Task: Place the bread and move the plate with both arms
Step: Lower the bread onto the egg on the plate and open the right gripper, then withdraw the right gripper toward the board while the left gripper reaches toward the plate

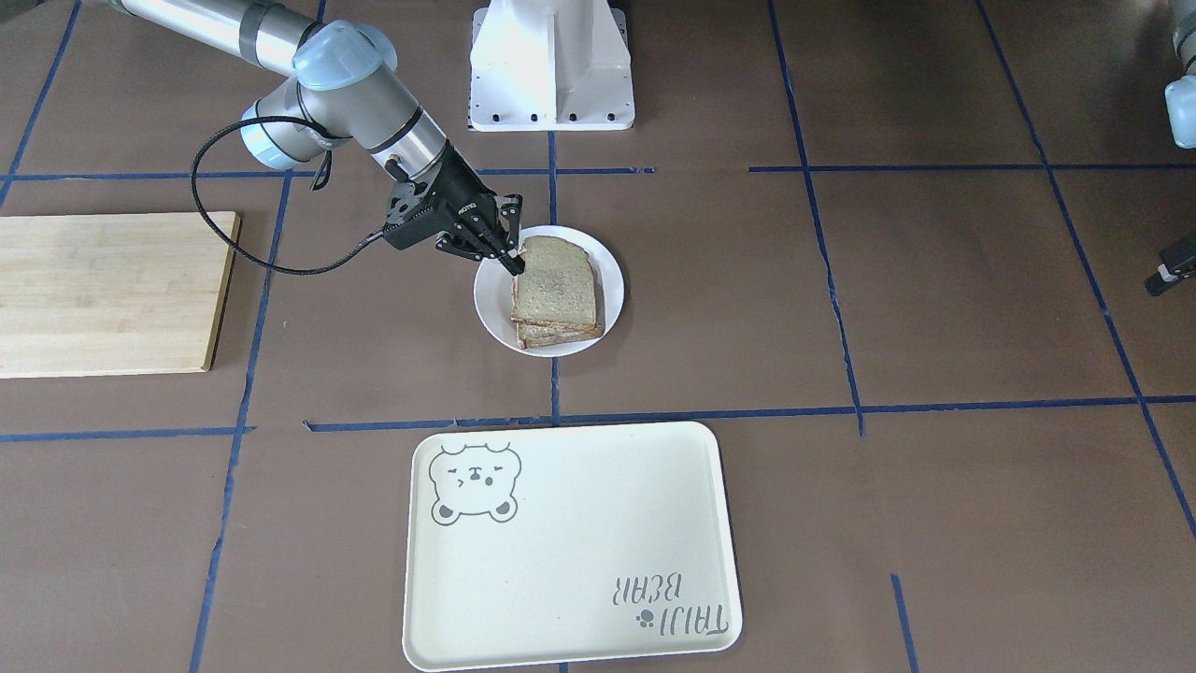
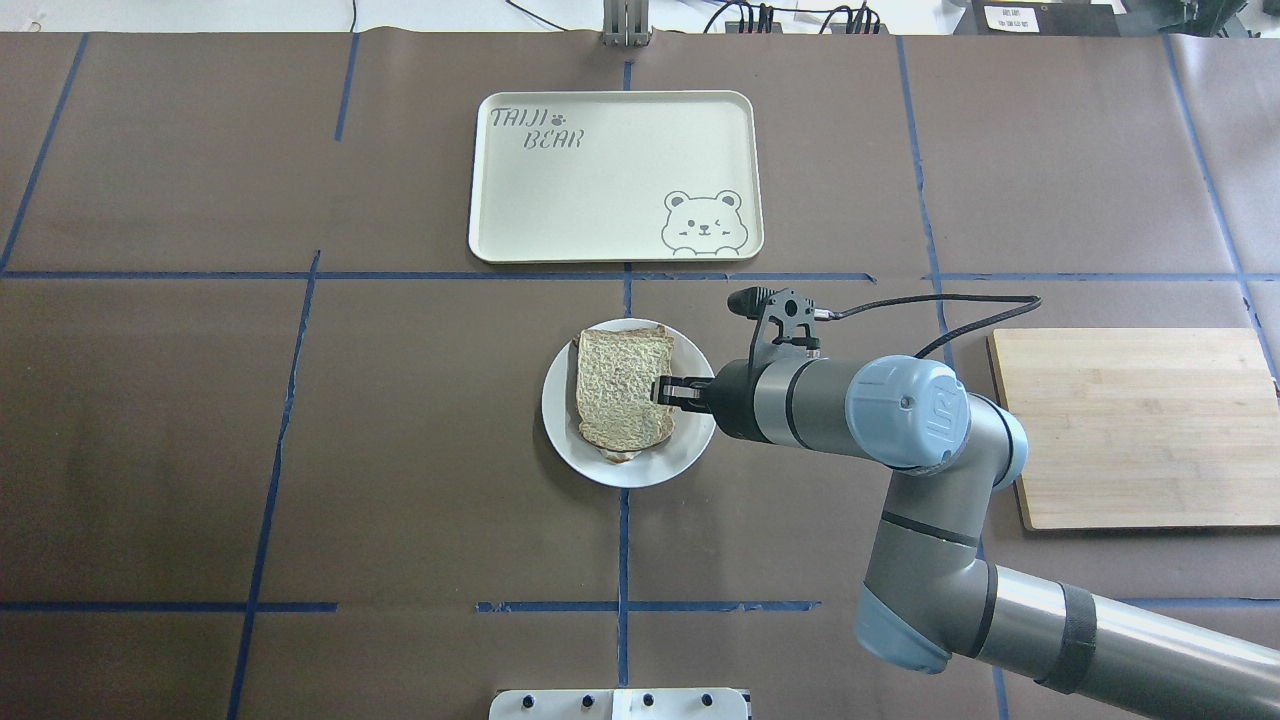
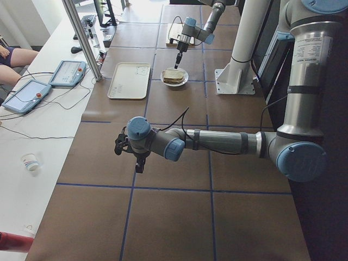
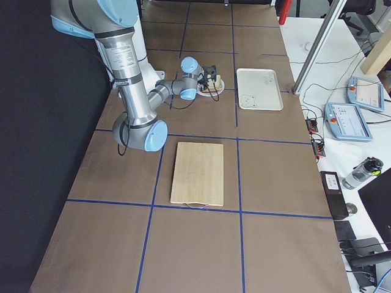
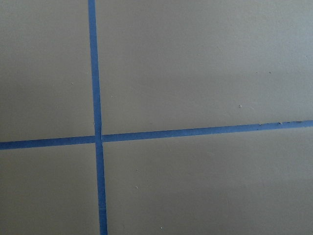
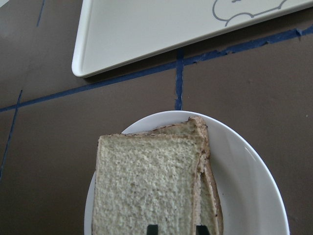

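Bread looks placed; the plate move comes next.
Right gripper (image 1: 510, 259): jaws look slightly apart over the edge of the bread (image 2: 620, 385), which lies flat on another slice on the plate (image 2: 690, 448). Left gripper (image 3: 139, 166) is well away, jaws unreadable. Next, probably: back off and bring both arms to the plate rim. Brown counter (image 2: 400, 450), blue tape (image 2: 624, 640), tray (image 2: 610, 170), wooden board (image 2: 1130, 420), control pendants (image 3: 66, 73) alongside.

Bread (image 2: 622, 385): crumb looked pale, coarse and grainy; crust matt brown. Plate (image 2: 558, 410): smooth white, faintly glossy. Tray (image 2: 600, 190): cream, smooth, satin finish. Board (image 2: 1130, 420): pale wood, matt, fine grain. Table (image 2: 400, 450): covered in matt brown sheet, blue tape (image 2: 623, 540) lines. Right arm (image 2: 800, 405): brushed silver metal, light-blue caps; fingers (image 1: 500, 250) matt black.
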You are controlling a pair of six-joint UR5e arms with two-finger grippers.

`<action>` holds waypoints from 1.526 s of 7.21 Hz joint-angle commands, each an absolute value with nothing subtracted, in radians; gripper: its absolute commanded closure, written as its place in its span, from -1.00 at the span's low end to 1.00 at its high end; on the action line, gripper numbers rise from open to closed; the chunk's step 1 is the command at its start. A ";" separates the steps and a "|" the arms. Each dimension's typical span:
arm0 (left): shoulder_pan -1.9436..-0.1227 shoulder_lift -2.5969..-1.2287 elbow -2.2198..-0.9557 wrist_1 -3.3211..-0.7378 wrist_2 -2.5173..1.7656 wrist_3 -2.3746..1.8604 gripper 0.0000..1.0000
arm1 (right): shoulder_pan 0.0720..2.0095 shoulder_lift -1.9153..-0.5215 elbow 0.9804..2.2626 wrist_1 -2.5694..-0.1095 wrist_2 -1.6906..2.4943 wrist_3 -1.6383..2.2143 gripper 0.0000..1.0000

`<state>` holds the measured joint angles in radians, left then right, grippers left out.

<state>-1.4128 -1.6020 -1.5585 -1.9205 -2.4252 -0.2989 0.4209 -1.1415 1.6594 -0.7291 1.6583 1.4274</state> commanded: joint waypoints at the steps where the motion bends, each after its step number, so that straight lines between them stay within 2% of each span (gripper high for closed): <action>1: -1.405 -1.624 -1.560 -1.921 -2.425 -0.336 -1.00 | 0.451 -1.141 1.672 -0.730 1.663 1.427 -1.00; 3: -1.301 -1.679 -1.563 -1.984 -2.425 -0.513 -1.00 | 0.573 -1.152 1.692 -0.771 1.791 1.427 -1.00; 5: -1.171 -1.707 -1.560 -2.243 -2.415 -0.850 -1.00 | 0.716 -1.160 1.741 -1.008 1.931 1.329 -1.00; 8: -1.011 -1.836 -1.555 -2.467 -2.328 -1.287 -1.00 | 0.851 -1.225 1.871 -1.419 2.024 0.905 -1.00; 11: -0.801 -1.862 -1.552 -2.743 -2.046 -1.585 -1.00 | 1.049 -1.353 1.890 -1.563 2.155 0.520 -1.00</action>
